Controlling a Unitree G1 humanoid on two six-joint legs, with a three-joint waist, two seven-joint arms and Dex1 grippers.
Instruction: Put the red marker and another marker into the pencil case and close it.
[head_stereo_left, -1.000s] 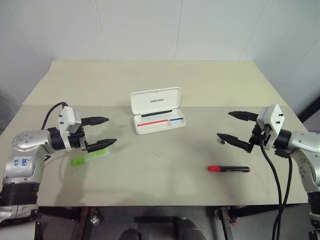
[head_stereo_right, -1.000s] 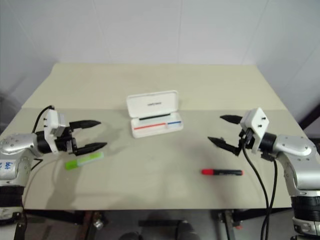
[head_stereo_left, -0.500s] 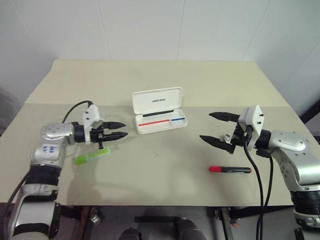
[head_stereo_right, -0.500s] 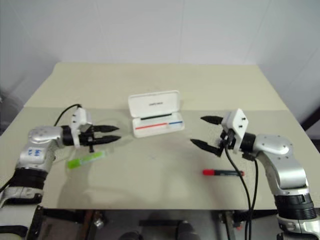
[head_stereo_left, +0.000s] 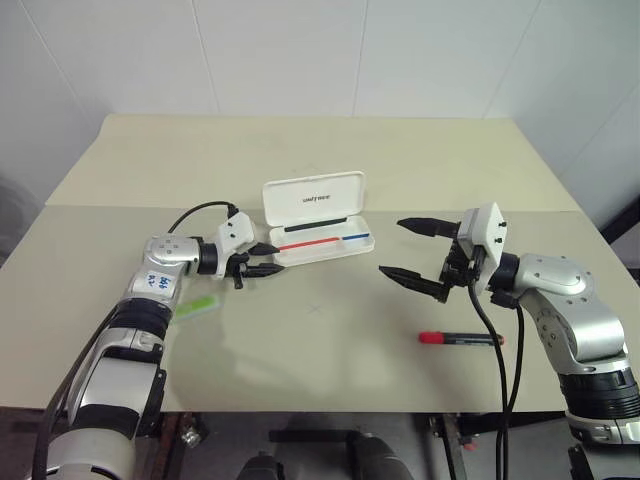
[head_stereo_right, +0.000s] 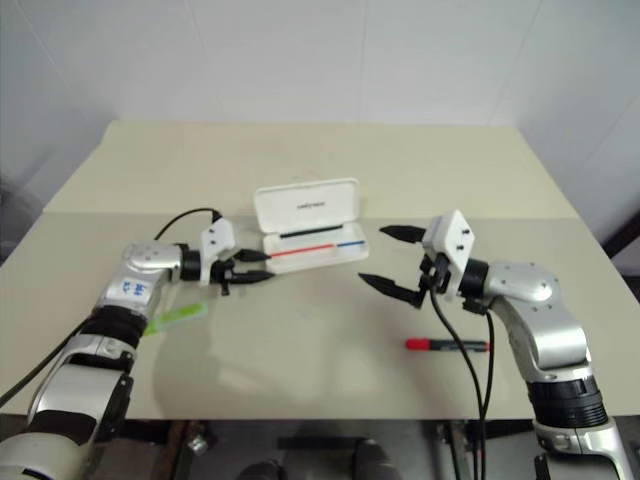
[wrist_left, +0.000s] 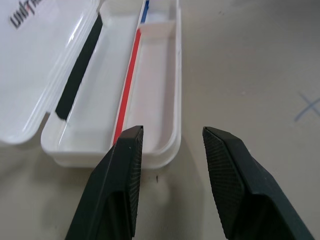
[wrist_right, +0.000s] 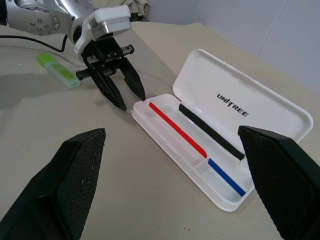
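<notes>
My left arm: silver-grey metal shells, black joint rings between segments, white sticker with blue scribbles near wrist. Left gripper: white boxy housing, two slim black fingers tapering to points; inner pads finely cross-hatched. Thin black cable loops from housing back along forearm. My right arm: same silver shells, black ribbed collar lower down. Right gripper: white angular housing with small dark screws, two black pointed fingers. Black cables hang from right wrist.
</notes>
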